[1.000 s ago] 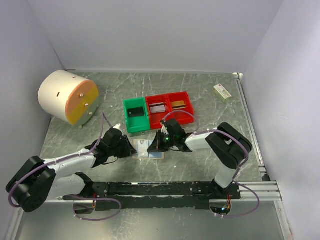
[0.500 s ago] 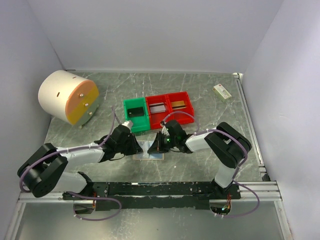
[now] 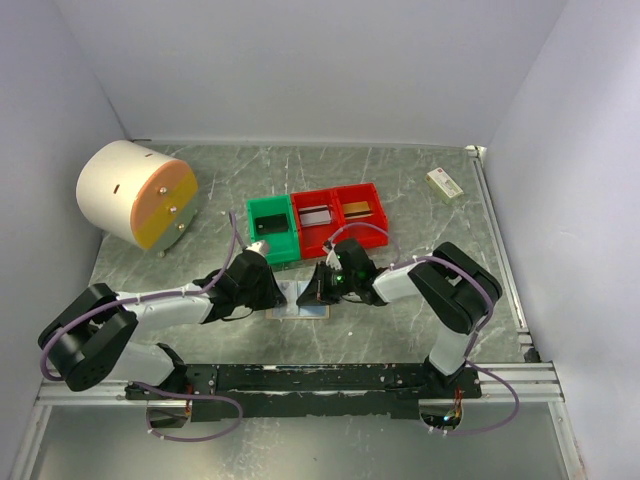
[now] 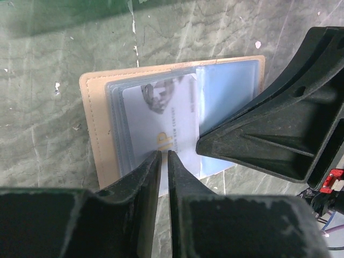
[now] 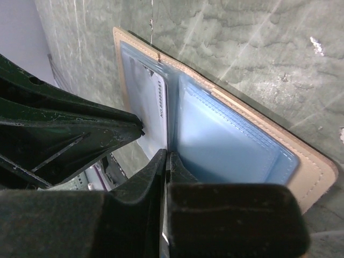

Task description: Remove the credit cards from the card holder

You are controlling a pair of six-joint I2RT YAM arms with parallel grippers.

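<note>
The tan card holder (image 3: 300, 299) lies open on the table between both grippers, its pale blue-grey pockets (image 5: 231, 145) facing up. A silver-grey credit card (image 4: 161, 118) with gold lettering sticks partway out of the left pocket. My left gripper (image 4: 164, 153) rests its tips over that card's near end, jaws a thin slit apart with nothing between them. My right gripper (image 5: 167, 154) is shut, tips down at the holder's middle fold beside the card (image 5: 157, 99). More cards lie in the bins: a dark one (image 3: 268, 224), a silver one (image 3: 316, 213) and a gold one (image 3: 357, 208).
A green bin (image 3: 252, 232) and two joined red bins (image 3: 335, 232) stand just behind the holder. A large white cylinder with an orange face (image 3: 135, 193) sits at the back left. A small white-and-green box (image 3: 444, 184) lies at the back right.
My left arm has swung right and brought its gripper onto the holder's left side, its jaws narrowing. The right gripper has stayed at the holder's fold.
</note>
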